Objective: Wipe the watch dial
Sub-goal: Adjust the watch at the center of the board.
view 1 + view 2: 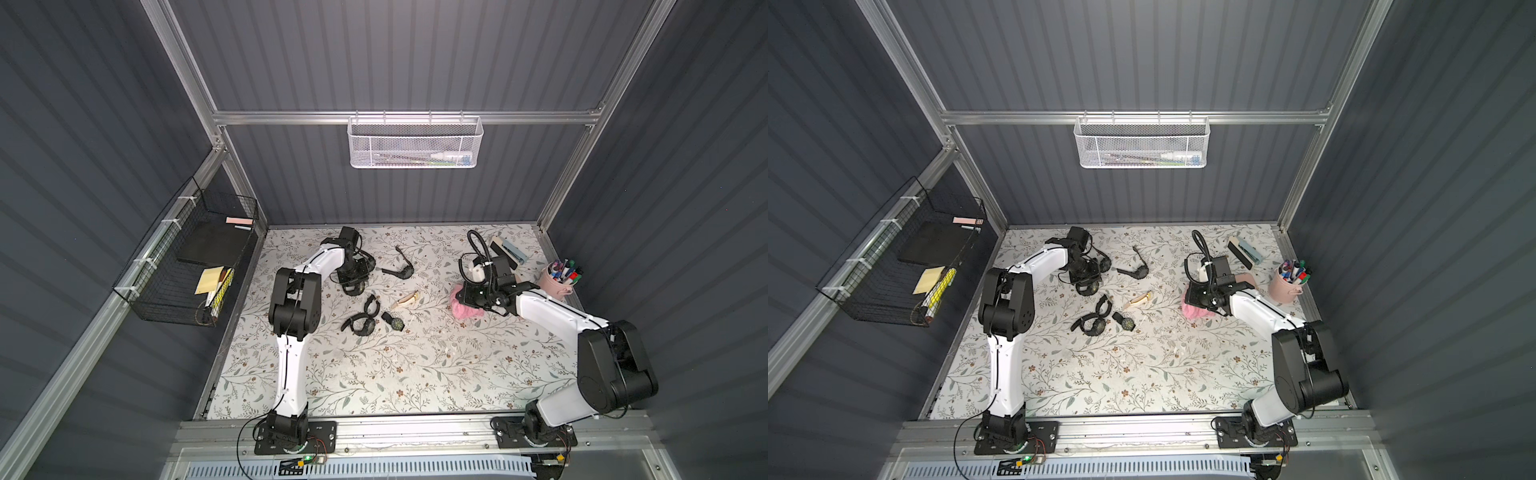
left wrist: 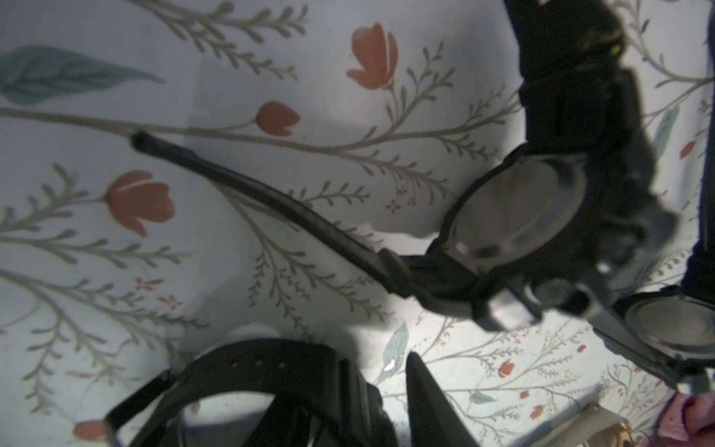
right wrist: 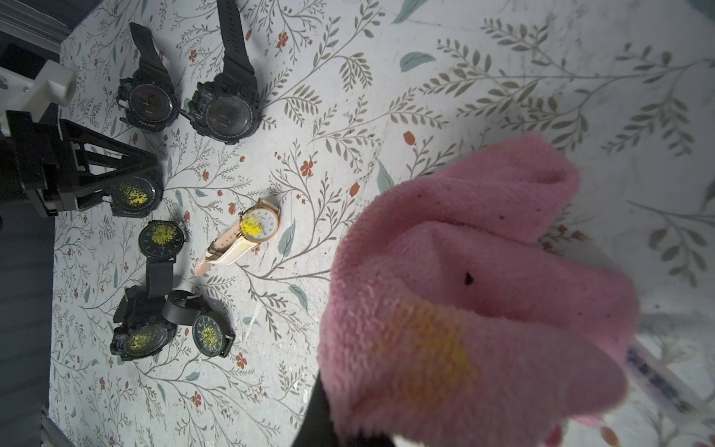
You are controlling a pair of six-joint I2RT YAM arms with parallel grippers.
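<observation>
**Hovering over a smeared dial**

You are getting a blurred left wrist view, but the left gripper (image 1: pixel 354 283) is partly open. It is hanging over a black watch (image 3: pixel 131 195), left of the table's (image 1: pixel 415 374) middle. The right gripper (image 1: pixel 462 300) is pinching the pink cloth (image 3: pixel 483 290), which is hiding its jaws. Only the right wrist view is showing yellow smears on that dial and the cloth; both top views are rendering them too small. A pink cup (image 1: pixel 552 286) is holding markers (image 1: pixel 565 268); a white mesh basket (image 1: pixel 415 143), a tube (image 1: pixel 451 157).
</observation>
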